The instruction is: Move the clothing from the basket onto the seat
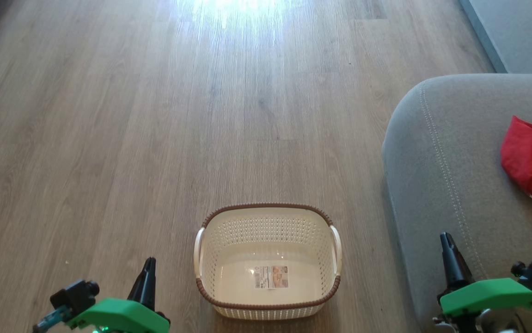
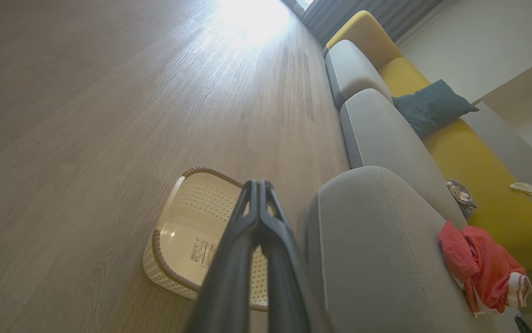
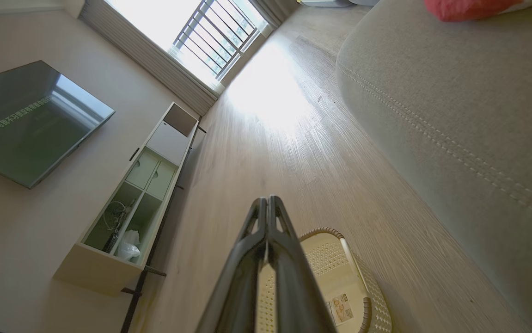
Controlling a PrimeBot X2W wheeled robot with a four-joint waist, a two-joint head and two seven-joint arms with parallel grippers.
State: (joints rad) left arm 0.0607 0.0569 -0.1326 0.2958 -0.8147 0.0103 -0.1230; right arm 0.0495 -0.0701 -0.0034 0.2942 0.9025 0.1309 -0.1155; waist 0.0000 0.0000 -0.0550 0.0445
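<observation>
In the head view you see the basket (image 1: 266,206) standing upright on the wooden floor (image 1: 131,115), near the robot and between its two arms; nothing lies in it but the label sticker (image 1: 272,276) on its bottom, so I judge the emptying done. The clothing (image 1: 531,155) lies in a red heap on the seat (image 1: 446,162), to the right of the basket and well apart from it, running off the right edge of the view; that is where the task wants it. The left gripper (image 1: 149,264) hangs at the near left over bare floor, and the right gripper (image 1: 446,239) at the near right by the seat's near corner; each has its fingers pressed together with nothing between them, which suits arms with nothing left to carry.

In the left wrist view your left fingers (image 2: 233,259) meet at the tip, clenched on nothing, with the basket on the floor beyond them; to the right the red heap, white stripes showing at its near end, rests on the grey seat close to the yellow backrest (image 2: 469,152); it looks settled and in no danger of sliding off.

In the right wrist view the right fingers (image 3: 242,277) are likewise closed and empty; the basket sits below them, bare inside, and a sliver of red shows on the seat at the top right.
</observation>
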